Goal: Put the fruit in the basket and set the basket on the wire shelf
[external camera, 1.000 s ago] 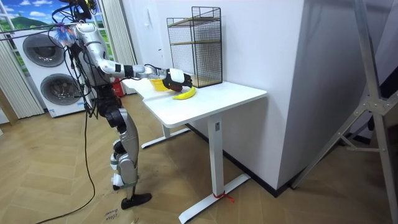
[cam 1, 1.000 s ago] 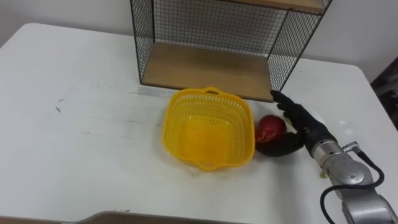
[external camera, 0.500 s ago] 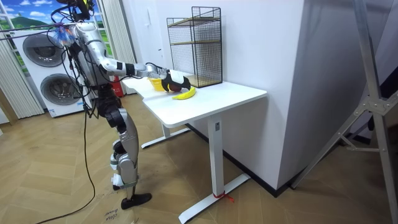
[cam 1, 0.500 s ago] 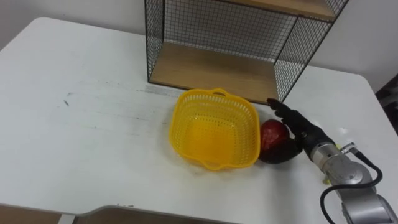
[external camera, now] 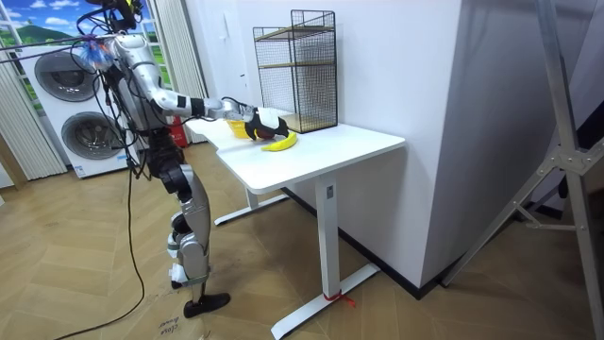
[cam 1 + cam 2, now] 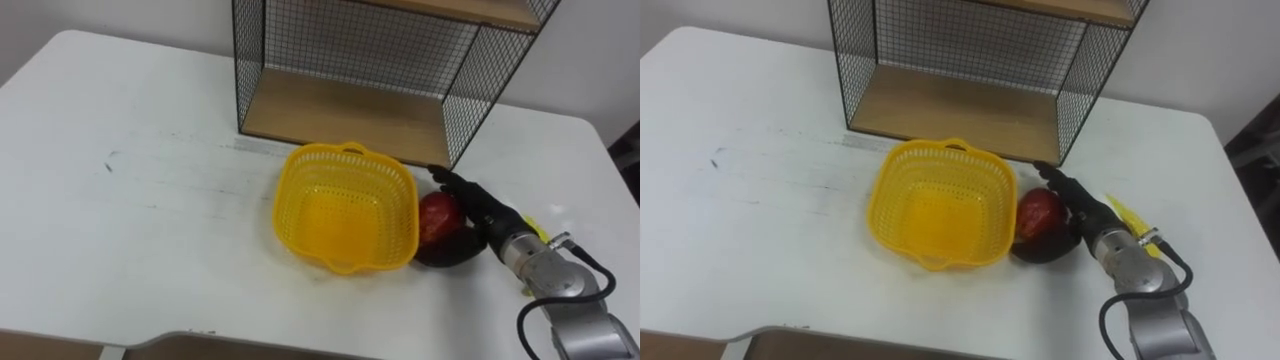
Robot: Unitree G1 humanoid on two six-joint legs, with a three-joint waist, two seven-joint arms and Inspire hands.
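Observation:
A yellow plastic basket [image 6: 292,205] sits open and empty on the white table [image 6: 140,210], just in front of the wire shelf [image 6: 350,110]. A red apple [image 6: 436,216] rests on the table against the basket's right rim. My right hand [image 6: 484,209] cups the apple from the right, with its fingers lying over the apple's far side and its thumb curled round the near side. A yellow banana [image 6: 1126,211] lies just behind that hand. In the room view I stand at the table's end with my right arm stretched out over it.
The shelf has a wooden bottom board [image 6: 340,115] and black mesh walls, with its open front facing me. The table's near edge [image 6: 300,345] runs along the bottom of the view. Two washing machines [image 5: 66,113] stand behind me.
My right hand has come down a little round the apple, which was already against the basket's rim. The head camera shifted a little early on. The basket has stayed in place.

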